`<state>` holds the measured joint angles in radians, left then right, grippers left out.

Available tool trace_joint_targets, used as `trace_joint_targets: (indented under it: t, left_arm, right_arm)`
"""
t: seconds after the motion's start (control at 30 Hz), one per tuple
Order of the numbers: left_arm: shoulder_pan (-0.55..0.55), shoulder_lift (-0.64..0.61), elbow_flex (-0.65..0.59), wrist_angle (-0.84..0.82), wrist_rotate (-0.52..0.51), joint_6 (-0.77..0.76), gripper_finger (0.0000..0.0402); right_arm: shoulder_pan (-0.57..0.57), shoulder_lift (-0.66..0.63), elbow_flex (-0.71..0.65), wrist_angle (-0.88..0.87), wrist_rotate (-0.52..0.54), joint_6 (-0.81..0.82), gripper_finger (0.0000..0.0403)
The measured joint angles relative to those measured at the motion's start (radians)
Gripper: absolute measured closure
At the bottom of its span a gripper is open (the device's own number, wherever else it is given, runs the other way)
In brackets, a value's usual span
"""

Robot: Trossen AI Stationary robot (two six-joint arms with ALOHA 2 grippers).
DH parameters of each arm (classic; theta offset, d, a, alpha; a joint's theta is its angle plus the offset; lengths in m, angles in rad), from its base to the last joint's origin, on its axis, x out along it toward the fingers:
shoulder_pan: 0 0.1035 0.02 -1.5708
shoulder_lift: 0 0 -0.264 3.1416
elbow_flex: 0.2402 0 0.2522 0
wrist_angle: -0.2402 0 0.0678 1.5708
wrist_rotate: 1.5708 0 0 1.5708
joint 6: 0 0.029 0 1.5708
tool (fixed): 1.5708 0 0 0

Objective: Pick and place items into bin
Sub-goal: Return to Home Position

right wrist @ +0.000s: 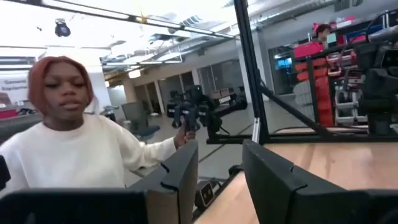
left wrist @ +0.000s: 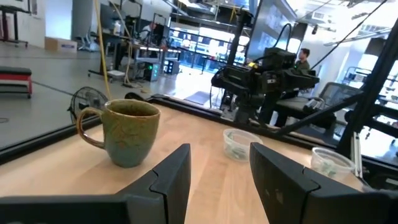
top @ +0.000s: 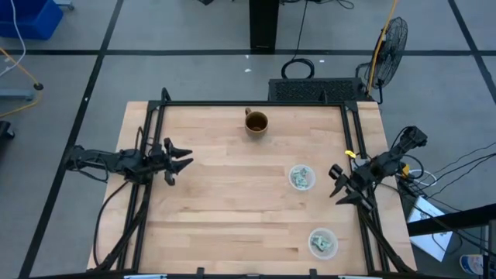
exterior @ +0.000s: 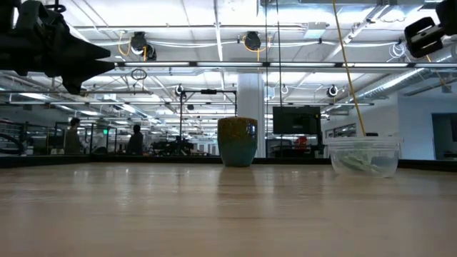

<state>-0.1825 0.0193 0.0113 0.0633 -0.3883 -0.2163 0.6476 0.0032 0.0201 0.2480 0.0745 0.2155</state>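
Both sets of jaws stand spread and empty: the left gripper (top: pixel 188 159) hovers over the left side of the table (top: pixel 232 209), well apart from everything, and the right gripper (top: pixel 337 184) hangs at the right edge. And the pale green packets (top: pixel 301 177)? They lie in clear bins on the right half, some in the far bin (top: pixel 291 177) just beside the right gripper, the rest in the near bin (top: pixel 334 246) by the front edge. A green mug (top: pixel 256 122) sits alone at the back. Counting the packets is hopeless, since they bunch together behind the bins' walls. From table height only one bin shows, and both arms are cut off at the top corners. The right wrist camera faces a person (right wrist: pixel 68 155) in a white top.
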Motion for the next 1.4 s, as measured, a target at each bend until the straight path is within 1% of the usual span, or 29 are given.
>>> trace_joint_targets:
  t: [0.2,0.3,1.4]
  left_arm:
    - [-0.002,0.0,0.0,-0.003,0.026,0.002,0.0231]
    - [-0.002,0.0,0.0,-0.004,0.022,0.015,0.0231]
    - [-0.002,0.0,0.0,-0.006,0.021,0.019,0.0231]
  right_arm:
    - [0.0,0.001,-0.002,-0.02,0.003,-0.041,0.0285]
    - [0.0,0.001,-0.002,-0.02,0.003,-0.018,0.0284]
    - [0.0,0.001,-0.005,-0.021,0.003,-0.019,0.0282]
